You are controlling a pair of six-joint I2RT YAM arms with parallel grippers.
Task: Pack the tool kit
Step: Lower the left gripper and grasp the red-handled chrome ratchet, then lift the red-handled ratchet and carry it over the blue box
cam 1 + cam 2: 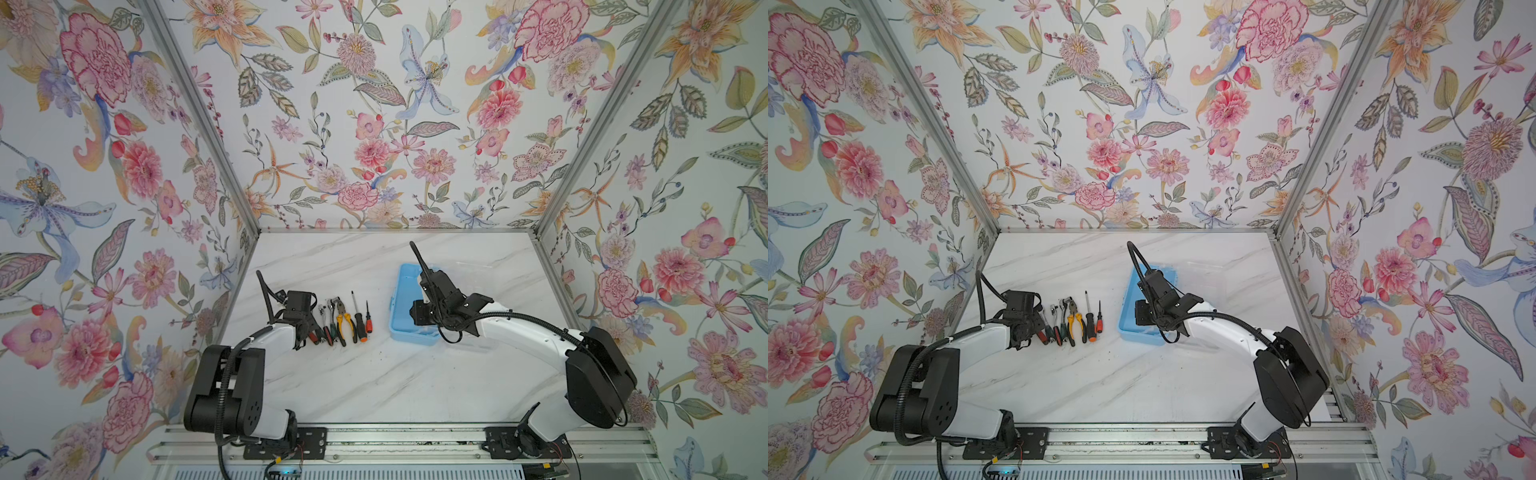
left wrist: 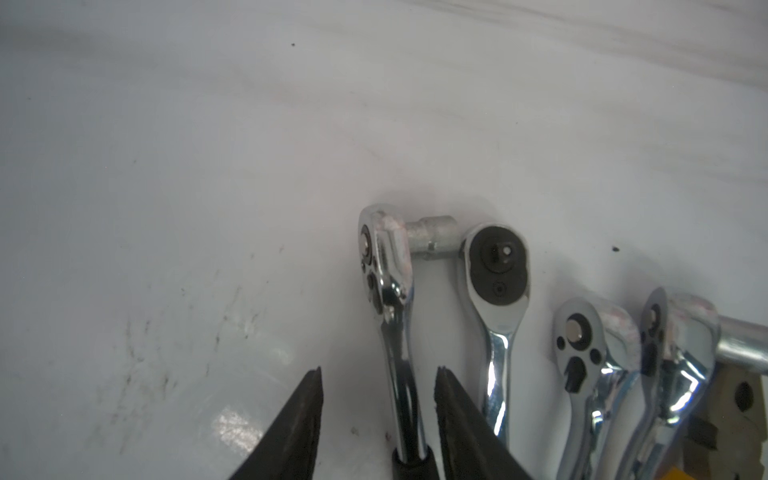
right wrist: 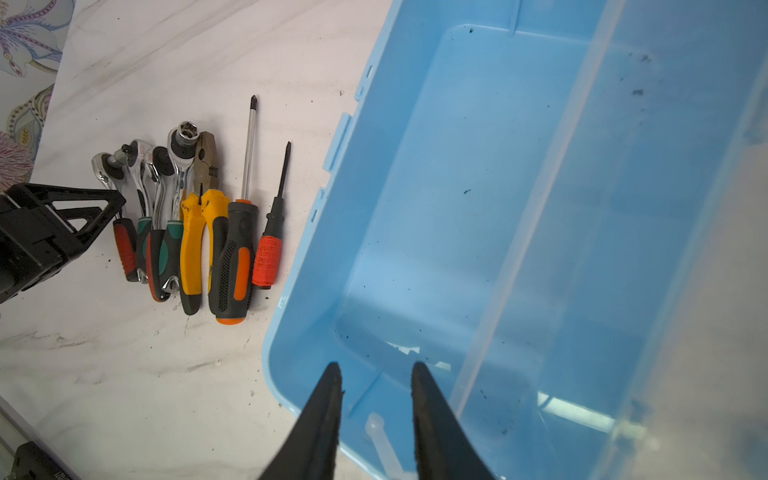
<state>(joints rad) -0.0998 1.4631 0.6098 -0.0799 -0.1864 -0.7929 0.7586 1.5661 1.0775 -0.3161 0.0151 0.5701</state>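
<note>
Left gripper (image 2: 379,370) straddles the ratchet (image 2: 388,291) at its shaft, fingers narrow, not clamped; right gripper (image 3: 376,368) part-open, empty, over box (image 3: 365,208).

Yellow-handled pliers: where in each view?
In a top view: pliers in the tool row, left of the big screwdriver.
In a top view: pliers, same spot.
Left wrist: only the head, past the ratchets.
Right wrist: mid-row, between ratchets and screwdriver.
Shared landmark: the ratchets alongside.

In both top views the blue toolbox (image 1: 405,291) is partly covered by the right arm (image 1: 519,328); in the left wrist view the grips of the ratchets (image 2: 496,291) are cut off by the edge; the pliers (image 2: 744,399) are seen only in part, blurred.
</note>
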